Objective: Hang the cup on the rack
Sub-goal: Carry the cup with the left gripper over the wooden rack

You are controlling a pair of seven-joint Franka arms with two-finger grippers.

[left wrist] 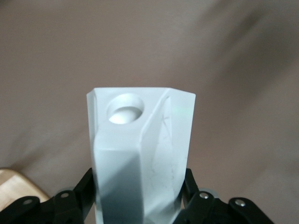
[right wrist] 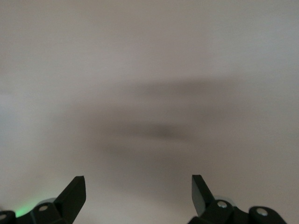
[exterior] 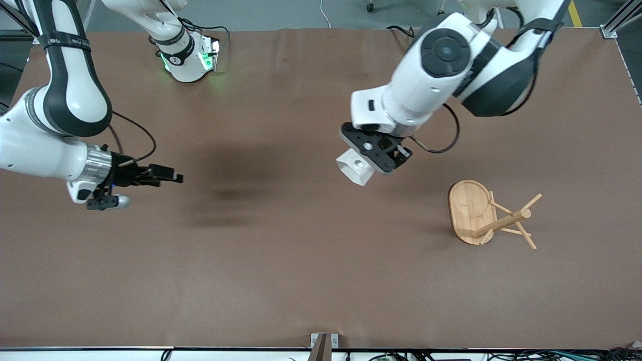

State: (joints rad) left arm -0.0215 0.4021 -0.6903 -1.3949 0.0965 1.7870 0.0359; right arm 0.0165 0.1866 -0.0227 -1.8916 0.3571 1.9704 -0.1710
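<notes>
We see the left gripper (exterior: 373, 155) clenched on the cup (exterior: 355, 168), holding it in the air over bare table (exterior: 281, 281). The rack (exterior: 489, 215) stands toward the left arm's end, its pegs bare. The right gripper (exterior: 168, 175) hangs with jaws released, holding nothing.

The small white faceted cup (exterior: 355, 169), angular in its walls and with a blocky handle pierced by a round hole, hung in the air over the brown table, clamped in the left gripper (exterior: 375, 156) and tilted on its side. The light bamboo mug rack (exterior: 489, 214), with an oval flat base, a round central post and thin angled pegs, stood on the table toward the left arm's end, well apart from the cup.
</notes>
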